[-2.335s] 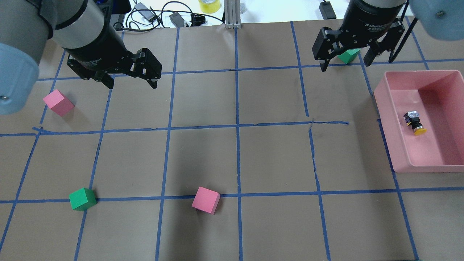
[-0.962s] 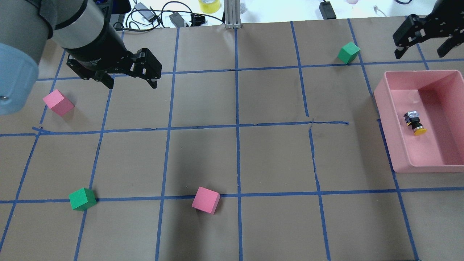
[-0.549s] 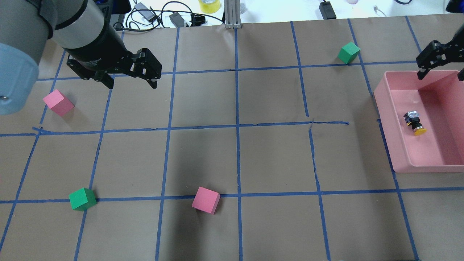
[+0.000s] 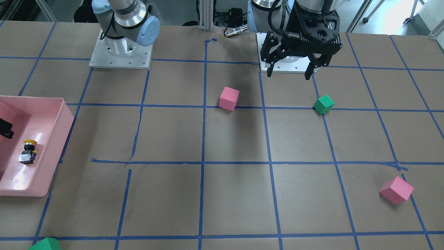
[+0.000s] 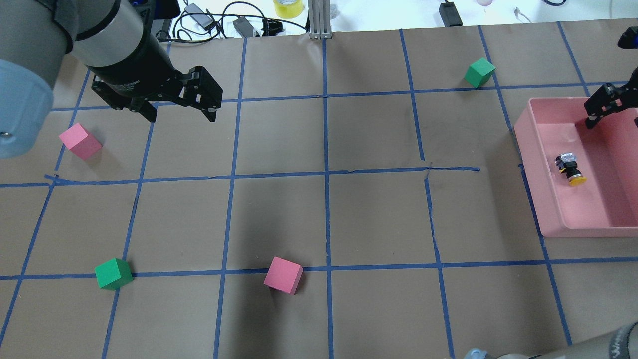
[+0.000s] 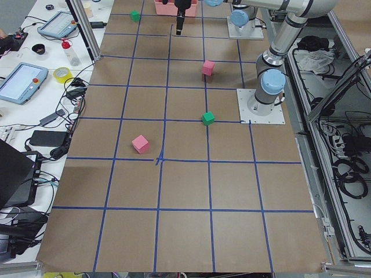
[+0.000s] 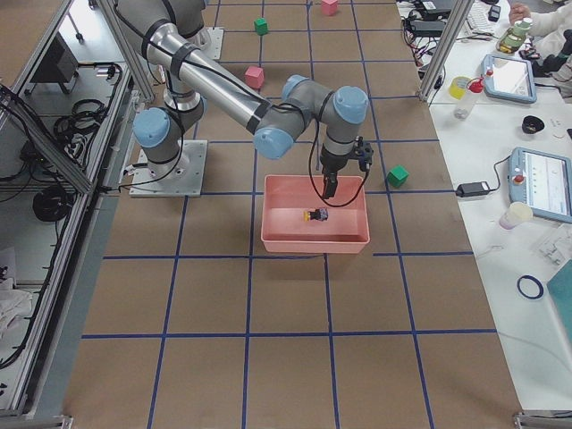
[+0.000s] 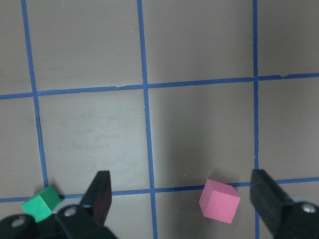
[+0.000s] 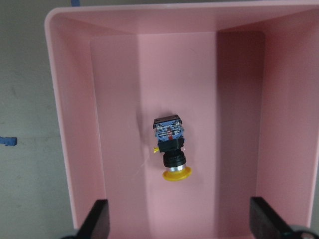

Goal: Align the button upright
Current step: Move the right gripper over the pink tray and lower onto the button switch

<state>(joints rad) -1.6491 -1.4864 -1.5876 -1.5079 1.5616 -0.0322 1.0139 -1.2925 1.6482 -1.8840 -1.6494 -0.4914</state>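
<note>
The button (image 5: 570, 169) lies on its side on the floor of the pink bin (image 5: 523, 130), its yellow cap towards the robot and its grey base away. The right wrist view shows it (image 9: 170, 147) in mid-bin. My right gripper (image 5: 614, 115) is open and empty above the bin's far end, partly cut off by the view's edge; its fingers (image 9: 97, 219) frame the button from above. My left gripper (image 5: 182, 115) is open and empty, hanging over the far left of the table, well away from the bin.
A pink cube (image 5: 79, 141) and a green cube (image 5: 113, 273) sit at the left, another pink cube (image 5: 283, 275) at the near middle, a green cube (image 5: 479, 72) far right beside the bin. Cables and tape lie beyond the far edge.
My right gripper has moved right and towards the robot, from beside the far green cube to above the bin's far end. The left arm and the button have not moved.
</note>
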